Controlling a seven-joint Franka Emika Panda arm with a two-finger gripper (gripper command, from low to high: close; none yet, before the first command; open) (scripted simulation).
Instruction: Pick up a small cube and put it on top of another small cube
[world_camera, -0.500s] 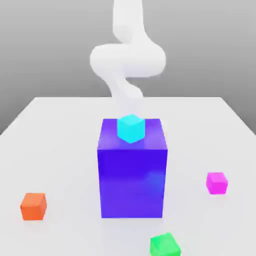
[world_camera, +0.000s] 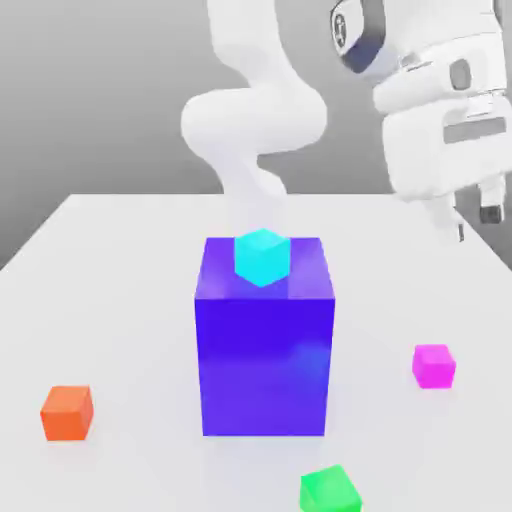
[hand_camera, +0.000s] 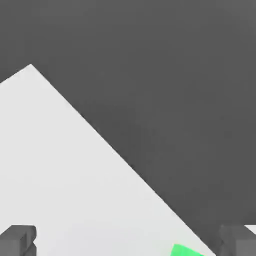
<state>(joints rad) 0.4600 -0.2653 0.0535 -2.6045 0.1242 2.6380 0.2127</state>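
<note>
Exterior view. A white table (world_camera: 120, 300) carries a tall blue block (world_camera: 264, 350) at the centre, with a cyan cube (world_camera: 262, 257) resting on its top face, toward the near edge. Taking the blue block as the dial's centre, the small magenta cube (world_camera: 433, 366) lies on the table at about 3 o'clock, well apart from the block and untouched. An orange cube (world_camera: 67, 413) sits at about 8 o'clock, and a green cube (world_camera: 330, 490) at about 5 o'clock, near the lower frame edge. The white arm (world_camera: 255, 120) rises behind the block; its hand hangs high at about 1 o'clock, above the table and well clear of the magenta cube.

The gripper (world_camera: 475, 222) points downward (one dark fingertip is visible, the other partly hidden).

Hand view. Two dark fingertips (hand_camera: 17, 240) stand far apart at opposite sides of the frame, so the jaws are spread wide with nothing between them. A corner of the green cube (hand_camera: 185, 250) shows near the table's edge (hand_camera: 125, 160), against a dark grey background.
</note>
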